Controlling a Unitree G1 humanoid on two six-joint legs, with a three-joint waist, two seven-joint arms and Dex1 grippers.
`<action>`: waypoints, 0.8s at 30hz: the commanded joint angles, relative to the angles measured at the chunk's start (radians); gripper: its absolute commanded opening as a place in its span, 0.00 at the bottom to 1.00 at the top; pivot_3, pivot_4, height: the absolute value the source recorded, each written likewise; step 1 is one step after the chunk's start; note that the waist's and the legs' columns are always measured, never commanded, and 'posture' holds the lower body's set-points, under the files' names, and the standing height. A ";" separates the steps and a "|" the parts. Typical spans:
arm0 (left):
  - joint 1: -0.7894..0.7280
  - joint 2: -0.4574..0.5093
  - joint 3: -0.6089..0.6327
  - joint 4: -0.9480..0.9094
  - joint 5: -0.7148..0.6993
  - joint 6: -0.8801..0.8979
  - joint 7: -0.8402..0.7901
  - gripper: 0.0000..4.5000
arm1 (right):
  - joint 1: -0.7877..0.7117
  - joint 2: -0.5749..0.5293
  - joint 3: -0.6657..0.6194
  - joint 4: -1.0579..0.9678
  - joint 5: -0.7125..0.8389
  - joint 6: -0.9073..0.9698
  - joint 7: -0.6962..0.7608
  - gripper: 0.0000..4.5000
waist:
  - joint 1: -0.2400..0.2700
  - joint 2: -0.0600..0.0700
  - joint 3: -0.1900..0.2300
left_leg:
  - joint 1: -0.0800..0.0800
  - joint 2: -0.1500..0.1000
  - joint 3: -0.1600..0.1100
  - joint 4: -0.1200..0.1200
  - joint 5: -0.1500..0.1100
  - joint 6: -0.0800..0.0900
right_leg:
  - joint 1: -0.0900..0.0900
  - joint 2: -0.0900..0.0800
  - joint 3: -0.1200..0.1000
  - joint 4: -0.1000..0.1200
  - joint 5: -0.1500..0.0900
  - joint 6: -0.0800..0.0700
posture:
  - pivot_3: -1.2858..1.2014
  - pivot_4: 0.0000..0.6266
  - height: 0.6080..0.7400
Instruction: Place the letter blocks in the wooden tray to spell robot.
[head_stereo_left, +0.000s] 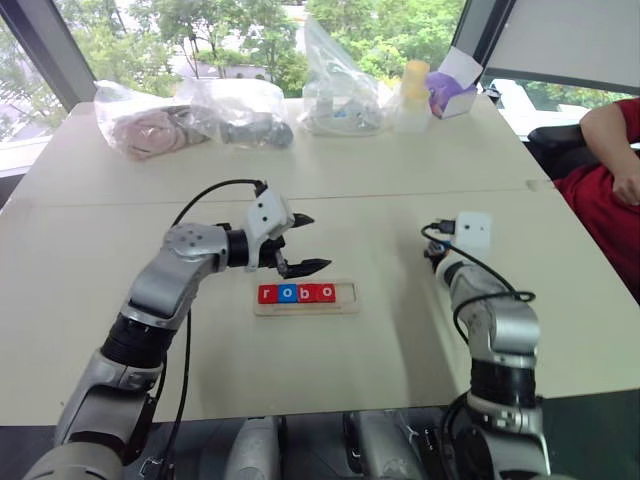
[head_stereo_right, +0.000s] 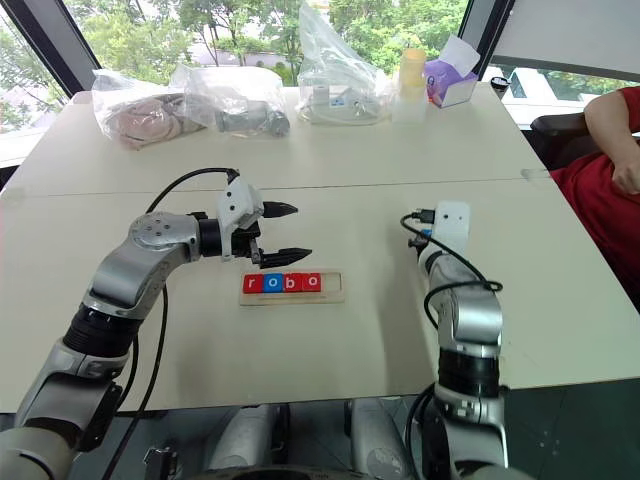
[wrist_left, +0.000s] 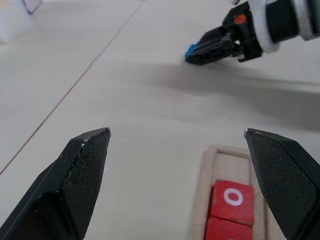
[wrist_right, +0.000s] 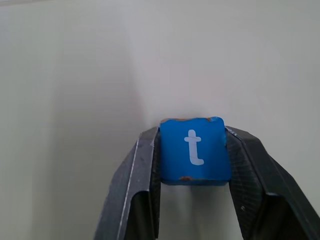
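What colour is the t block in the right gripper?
Blue, with a white t; the right wrist view shows it best.

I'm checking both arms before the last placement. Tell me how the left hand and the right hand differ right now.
The left hand is open and holds nothing; the right hand is shut on the blue t block. The left hand hovers just above the wooden tray; the right hand is off to the tray's right. Both have two black fingers.

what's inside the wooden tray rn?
The wooden tray holds four blocks in a row reading r, o, b, o. The last slot at its right end is bare. The tray floor under the blocks is covered.
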 joint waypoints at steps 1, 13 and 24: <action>-0.011 -0.007 -0.013 -0.068 -0.023 0.018 -0.023 1.00 | 0.056 0.010 0.064 -0.156 -0.009 0.109 -0.012 0.27 | -0.001 0.000 0.000 | 0.000 0.000 0.000 0.000 0.000 0.000 | 0.000 0.000 0.000 0.000 0.000 0.000 | 0.52 0.24 1.00; 0.012 0.014 0.001 -0.075 -0.035 0.048 -0.058 1.00 | 0.060 -0.142 0.134 -0.129 -0.028 -0.046 0.108 0.99 | -0.004 0.000 -0.001 | 0.001 -0.001 0.001 0.001 0.000 0.000 | 0.001 0.002 0.001 0.000 0.000 0.000 | 0.52 0.24 1.00; 0.143 0.298 0.060 -0.338 -0.217 0.213 -0.252 1.00 | 0.095 -0.717 0.061 0.346 0.117 -0.811 0.924 0.99 | 0.006 -0.001 0.000 | 0.000 0.000 0.002 0.001 -0.001 0.001 | 0.005 0.000 -0.001 -0.007 -0.001 0.001 | 0.52 0.24 1.00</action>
